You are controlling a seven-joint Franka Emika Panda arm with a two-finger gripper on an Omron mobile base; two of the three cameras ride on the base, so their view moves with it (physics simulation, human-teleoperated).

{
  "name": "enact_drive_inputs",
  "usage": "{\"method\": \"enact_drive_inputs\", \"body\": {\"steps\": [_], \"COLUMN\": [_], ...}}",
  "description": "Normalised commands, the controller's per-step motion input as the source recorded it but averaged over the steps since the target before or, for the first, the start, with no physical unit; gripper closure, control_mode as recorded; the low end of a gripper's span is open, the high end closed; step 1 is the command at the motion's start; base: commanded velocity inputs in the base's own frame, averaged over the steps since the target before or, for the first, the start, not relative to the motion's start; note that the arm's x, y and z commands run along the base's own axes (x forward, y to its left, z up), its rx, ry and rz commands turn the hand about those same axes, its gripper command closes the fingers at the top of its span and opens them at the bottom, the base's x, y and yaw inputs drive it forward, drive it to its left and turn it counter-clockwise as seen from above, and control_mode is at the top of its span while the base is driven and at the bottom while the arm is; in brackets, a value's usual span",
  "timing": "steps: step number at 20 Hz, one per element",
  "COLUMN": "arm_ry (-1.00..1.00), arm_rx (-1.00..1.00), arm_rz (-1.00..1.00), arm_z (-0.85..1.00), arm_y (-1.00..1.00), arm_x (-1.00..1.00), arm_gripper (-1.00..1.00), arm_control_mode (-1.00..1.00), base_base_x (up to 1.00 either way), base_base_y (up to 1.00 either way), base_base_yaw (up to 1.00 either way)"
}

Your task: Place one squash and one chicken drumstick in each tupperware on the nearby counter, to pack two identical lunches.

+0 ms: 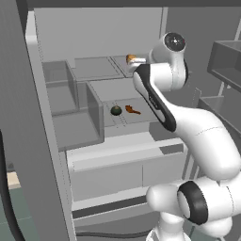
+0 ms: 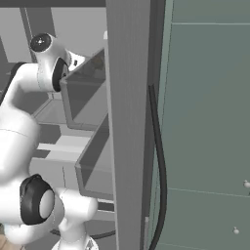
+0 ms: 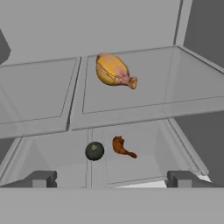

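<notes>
On the upper glass shelf (image 3: 131, 94) of an open fridge lies the plump golden-orange chicken drumstick (image 3: 113, 71) (image 1: 131, 59). One shelf lower, a dark-green squash (image 3: 94, 151) (image 1: 116, 110) sits just left of the thin reddish-orange drumstick (image 3: 121, 147) (image 1: 132, 110). My gripper (image 3: 112, 180) is open and empty, held in front of the shelves, a little back from the food. The fingertips (image 3: 41, 178) stand wide apart. A beige sliver of the counter (image 1: 12, 180) shows at the far left. The tupperware is out of view.
One open fridge door stands close on the left, with drawers (image 1: 117, 174) below the shelves. The other open door's edge (image 2: 129, 122) and its bins (image 2: 88, 97) stand right of the arm. A grey-green panel (image 2: 205, 122) lies beyond.
</notes>
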Motion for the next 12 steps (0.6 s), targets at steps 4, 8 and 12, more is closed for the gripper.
{"method": "enact_drive_inputs", "body": {"steps": [4, 8, 12], "arm_ry": [0.00, 0.00, 0.00], "arm_rx": [0.00, 0.00, 0.00], "arm_rz": [-0.03, -0.01, 0.00], "arm_z": [0.00, 0.00, 0.00], "arm_y": [-0.08, -0.05, 0.00], "arm_x": [0.49, 0.51, 0.53], "arm_gripper": [-1.00, -1.00, -1.00], "arm_control_mode": [-1.00, -1.00, -1.00], "base_base_x": [0.00, 0.00, 0.00], "base_base_y": [0.00, 0.00, 0.00], "base_base_yaw": [0.00, 0.00, 0.00]}}
